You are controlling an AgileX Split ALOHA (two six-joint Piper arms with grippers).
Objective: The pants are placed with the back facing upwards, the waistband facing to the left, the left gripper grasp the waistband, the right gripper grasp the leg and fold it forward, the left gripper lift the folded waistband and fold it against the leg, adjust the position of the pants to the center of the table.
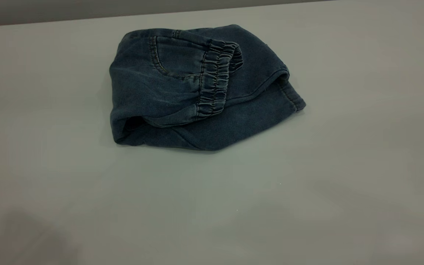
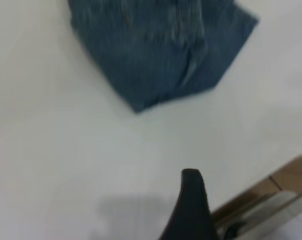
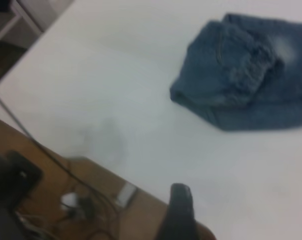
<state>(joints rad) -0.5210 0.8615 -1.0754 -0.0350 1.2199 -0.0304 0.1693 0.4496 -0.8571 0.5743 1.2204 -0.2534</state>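
Observation:
The blue denim pants (image 1: 197,88) lie folded into a compact bundle on the table (image 1: 307,202), a little behind its middle. The elastic waistband (image 1: 215,84) is turned over on top, with a stitched pocket (image 1: 175,55) beside it. Leg fabric (image 1: 234,127) lies flat underneath, its hem (image 1: 294,101) at the right. Neither gripper appears in the exterior view. In the left wrist view the pants (image 2: 155,55) are far off and only one dark finger (image 2: 191,200) shows, nothing beside it. The right wrist view likewise has the pants (image 3: 245,75) far away and a single finger (image 3: 180,210).
Bare table surface surrounds the pants on all sides. The table's far edge (image 1: 123,16) runs along the back. The wrist views show the table's near edge (image 2: 263,182), a wooden floor (image 3: 101,220) and cables (image 3: 76,205) below it.

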